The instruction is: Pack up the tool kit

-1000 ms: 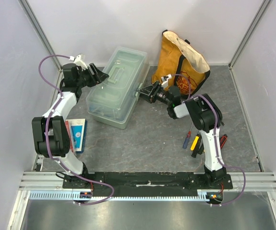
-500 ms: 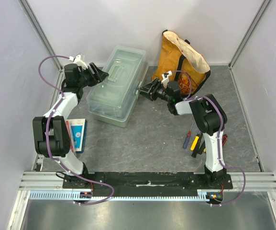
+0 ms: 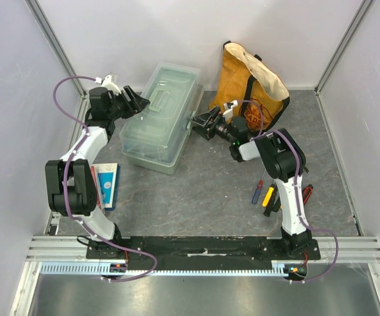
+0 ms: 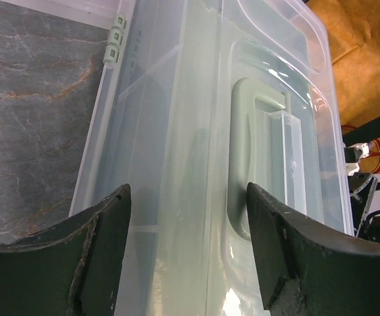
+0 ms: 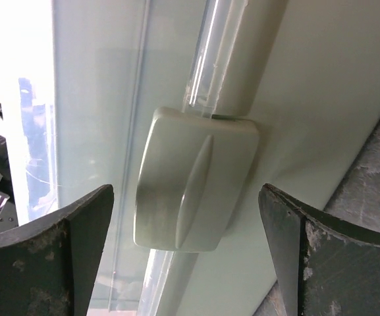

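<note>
Flanking the closed toolbox (image 3: 158, 118), left gripper (image 3: 137, 104) gapes over its lid (image 4: 176, 131), right gripper (image 3: 199, 123) gapes, fingers either side of the latch (image 5: 193, 191).

Mustard tote bag (image 3: 252, 82) at back; 2 packets (image 3: 107, 185) front-L.
</note>
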You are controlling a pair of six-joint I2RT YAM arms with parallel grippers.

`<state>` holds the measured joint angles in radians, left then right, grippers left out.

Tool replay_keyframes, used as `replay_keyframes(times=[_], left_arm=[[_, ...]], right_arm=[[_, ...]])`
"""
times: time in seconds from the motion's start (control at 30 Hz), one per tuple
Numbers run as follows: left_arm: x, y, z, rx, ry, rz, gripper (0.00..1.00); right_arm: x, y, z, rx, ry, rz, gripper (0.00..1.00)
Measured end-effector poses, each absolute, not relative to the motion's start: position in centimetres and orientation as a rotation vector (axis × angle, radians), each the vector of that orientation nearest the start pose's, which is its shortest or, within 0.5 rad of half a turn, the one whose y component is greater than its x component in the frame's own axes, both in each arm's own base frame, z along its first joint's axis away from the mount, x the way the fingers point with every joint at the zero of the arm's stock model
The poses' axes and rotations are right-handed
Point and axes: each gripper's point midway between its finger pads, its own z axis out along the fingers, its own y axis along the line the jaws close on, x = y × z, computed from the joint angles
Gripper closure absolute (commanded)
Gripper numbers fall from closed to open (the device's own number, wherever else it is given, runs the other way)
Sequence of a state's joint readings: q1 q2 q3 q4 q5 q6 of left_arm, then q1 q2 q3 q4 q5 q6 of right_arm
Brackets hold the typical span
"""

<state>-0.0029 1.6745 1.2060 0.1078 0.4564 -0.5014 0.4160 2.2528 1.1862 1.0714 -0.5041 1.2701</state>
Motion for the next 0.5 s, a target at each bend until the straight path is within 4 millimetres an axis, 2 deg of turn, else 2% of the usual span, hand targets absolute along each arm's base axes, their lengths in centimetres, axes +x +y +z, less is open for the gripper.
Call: replay_keyframes(times=[0.1,0.17,0.23,0.5], left_arm=[[48.77,-9.79,20.64,-0.172,1.963,-0.782,0.27],[48.76,-9.86,20.61,-0.169,1.963,-0.786,0.27],[48.78,-9.92,20.51,-0.166,1.963,-0.790,0.28],[49.32,-10.00,20.30,-0.157,1.949,-0.793,0.28]], right_arm=[[46.79,34.10,12.69,0.304,1.770,1.711,0.05],[46.82,34.30,13.23,0.292,1.726,1.753,0.24],[46.94,34.34,12.78,0.296,1.722,1.768,0.35],[47.68,34.37,12.33,0.308,1.732,1.786,0.52]])
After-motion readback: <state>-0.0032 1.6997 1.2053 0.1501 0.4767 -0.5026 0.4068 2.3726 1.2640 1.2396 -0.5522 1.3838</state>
